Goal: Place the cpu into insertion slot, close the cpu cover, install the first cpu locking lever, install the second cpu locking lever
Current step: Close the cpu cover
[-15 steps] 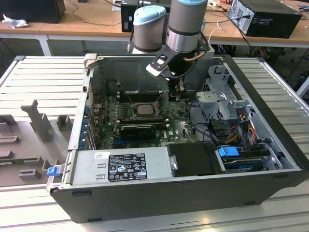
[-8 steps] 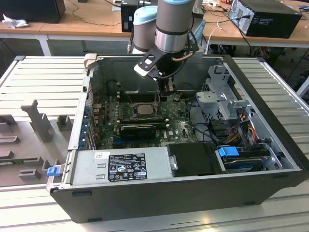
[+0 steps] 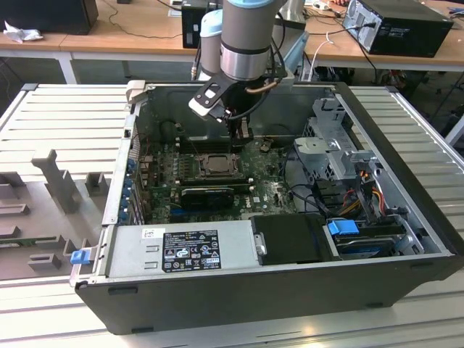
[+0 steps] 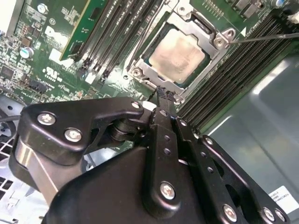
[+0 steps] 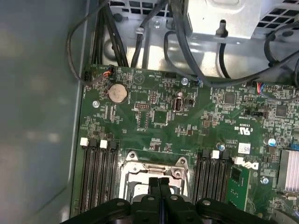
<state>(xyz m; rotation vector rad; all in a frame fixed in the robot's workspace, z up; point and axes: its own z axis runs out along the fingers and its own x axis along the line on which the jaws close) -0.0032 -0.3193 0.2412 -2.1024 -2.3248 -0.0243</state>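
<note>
Claw (image 4: 162, 94): pinched fully shut, gripping nothing. Tips down at edge of cpu cover (image 4: 152, 74), probably to push as one blunt probe rather than to grasp.
Cpu (image 4: 180, 53): seated flat in insertion slot (image 3: 199, 164), showing through window of closed cover.
Thin locking lever (image 4: 261, 38): angled out across memory slots (image 4: 233, 79), apparently not yet hooked.
Open case (image 3: 406, 145): flat on slatted worktop (image 3: 58, 109).

The cpu (image 4: 177, 53), a flat square chip with a pale silvery-beige top, sits level in the insertion slot (image 3: 214, 164) on the green motherboard. The silver-grey cpu cover (image 4: 145, 73) lies folded down around it, framing the chip in its window.
</note>
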